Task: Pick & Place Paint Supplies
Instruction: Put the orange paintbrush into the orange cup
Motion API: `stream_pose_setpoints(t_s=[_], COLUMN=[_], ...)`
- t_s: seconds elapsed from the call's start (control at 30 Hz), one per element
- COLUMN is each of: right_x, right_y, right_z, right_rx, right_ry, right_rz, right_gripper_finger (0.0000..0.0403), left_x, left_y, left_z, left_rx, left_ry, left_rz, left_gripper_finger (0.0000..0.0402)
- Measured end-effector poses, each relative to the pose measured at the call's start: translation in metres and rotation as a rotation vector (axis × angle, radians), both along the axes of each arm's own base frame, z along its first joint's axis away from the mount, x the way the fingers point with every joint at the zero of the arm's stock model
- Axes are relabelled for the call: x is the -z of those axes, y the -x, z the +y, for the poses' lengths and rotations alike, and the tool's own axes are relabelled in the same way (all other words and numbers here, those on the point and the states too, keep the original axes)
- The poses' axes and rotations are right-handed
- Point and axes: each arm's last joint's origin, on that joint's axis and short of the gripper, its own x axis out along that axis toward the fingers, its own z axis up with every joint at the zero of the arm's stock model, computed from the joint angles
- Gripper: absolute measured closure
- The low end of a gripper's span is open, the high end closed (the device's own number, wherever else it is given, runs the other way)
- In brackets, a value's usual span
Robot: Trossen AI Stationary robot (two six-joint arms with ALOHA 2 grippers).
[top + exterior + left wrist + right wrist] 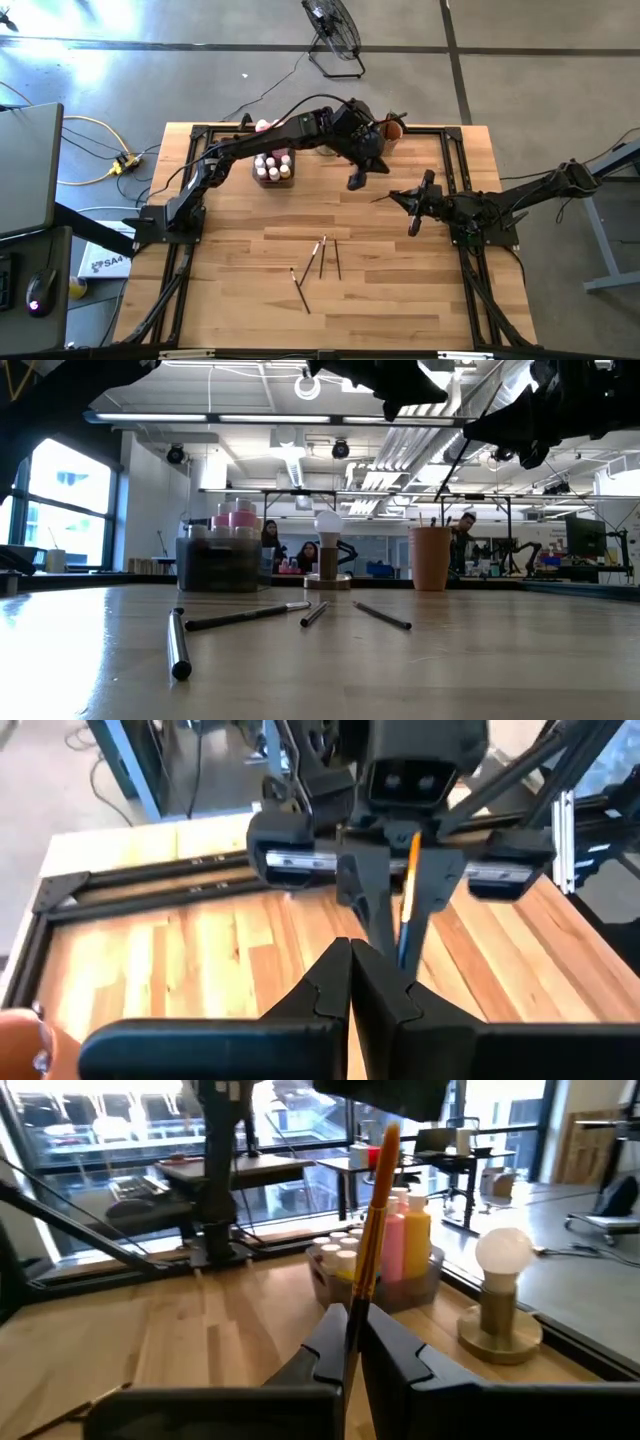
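Two grippers hung over the table: the right gripper (pixel 352 1342) pinched a brush (pixel 372 1210), maybe for the cup (pixel 392 128); the left gripper (pixel 350 978) was pressed together, empty

Wooden table (pixel 400 300) with a black frame along its edges. Resting directly on it were four thin paintbrushes (pixel 322 257) scattered near the front centre, a grey tray (pixel 272 180) of paint bottles (pixel 273 165) toward the back left, an orange cup (pixel 392 128) at the back edge, and a white ball on a metal base (pixel 503 1295) beside the tray.
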Motion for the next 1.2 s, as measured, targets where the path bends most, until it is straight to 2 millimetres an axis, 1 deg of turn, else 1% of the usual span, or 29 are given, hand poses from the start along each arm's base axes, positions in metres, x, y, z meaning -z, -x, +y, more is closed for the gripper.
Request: stream_pose_setpoints(t_s=[0.1, 0.2, 0.27, 0.4, 0.5, 0.63, 0.8, 0.97, 1.0, 1.07, 1.13, 1.2], right_x=[0.000, -0.005, -0.013, -0.024, -0.028, -0.026, -0.026, -0.025, -0.025, -0.025, -0.025, -0.025], right_y=[0.002, 0.002, 0.003, 0.004, 0.005, 0.007, 0.009, 0.009, 0.009, 0.009, 0.009, 0.009], right_z=[-0.001, -0.002, -0.003, -0.004, -0.004, -0.004, -0.005, -0.005, -0.005, -0.005, -0.005, -0.005], right_rx=[0.032, 0.067, 0.090, 0.108, 0.105, 0.104, 0.105, 0.106, 0.107, 0.107, 0.110, 0.112], right_ry=[0.005, 0.014, 0.021, 0.034, 0.035, 0.037, 0.018, 0.019, 0.019, 0.017, 0.002, -0.006], right_rz=[0.016, 0.044, 0.056, 0.096, 0.096, 0.119, 0.120, 0.125, 0.125, 0.124, 0.118, 0.114], right_gripper_finger=[0.0395, 0.0395, 0.0395, 0.0395, 0.0395, 0.0395, 0.0395, 0.0395, 0.0395, 0.0395, 0.0394, 0.0393], left_x=[0.002, 0.009, 0.013, 0.031, 0.039, 0.047, 0.046, 0.040, 0.040, 0.041, 0.037, 0.030], left_y=[0.004, 0.007, 0.008, 0.002, -0.001, 0.000, -0.001, -0.007, -0.009, -0.011, -0.014, -0.013], left_z=[-0.001, -0.003, -0.008, -0.023, -0.028, -0.023, -0.022, -0.021, -0.021, -0.022, -0.025, -0.028], left_rx=[0.015, 0.028, 0.039, 0.049, 0.018, -0.087, -0.120, -0.210, -0.204, -0.136, -0.054, -0.002], left_ry=[-0.001, 0.001, 0.009, -0.015, -0.066, -0.143, -0.145, -0.022, -0.028, -0.066, -0.080, -0.087], left_rz=[0.041, 0.118, 0.156, 0.210, 0.232, 0.291, 0.284, 0.217, 0.203, 0.173, 0.108, 0.067], left_gripper_finger=[0.0400, 0.0400, 0.0400, 0.0400, 0.0400, 0.0400, 0.0400, 0.0400, 0.0400, 0.0400, 0.0400, 0.0400])
